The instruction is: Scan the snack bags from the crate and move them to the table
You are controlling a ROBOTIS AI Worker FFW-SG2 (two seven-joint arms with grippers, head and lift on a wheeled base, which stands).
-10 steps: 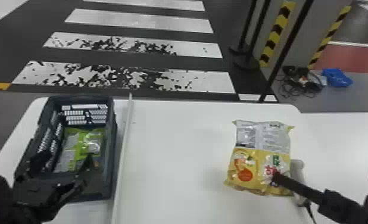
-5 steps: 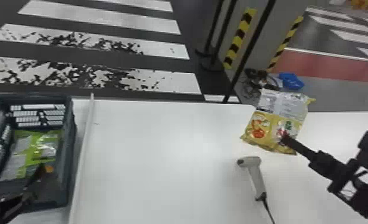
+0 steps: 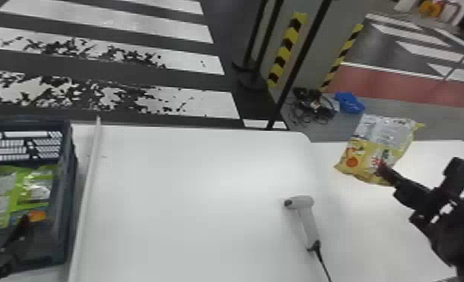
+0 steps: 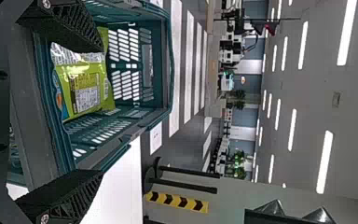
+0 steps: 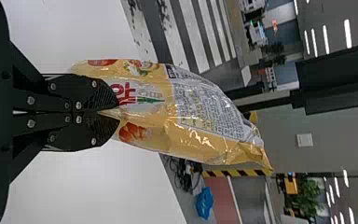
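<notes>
Being held at the crate (image 3: pixel 67 195): left gripper (image 3: pixel 14 240), fingers spread wide, near green snack bag (image 3: pixel 20 193)
Scanner (image 3: pixel 307 219): laid on surface (image 3: pixel 190 210)
Right gripper (image 3: pixel 383 170): extended inward from right edge, clamped on yellow snack bag (image 3: pixel 387 135), held aloft, tilted

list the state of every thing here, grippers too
left gripper: open, empty
right gripper: shut on the yellow snack bag
yellow snack bag: gripped, held up
crate: upright, open-topped, not empty
green packaging: in the crate, ungripped
scanner: lying on the table, ungripped
</notes>
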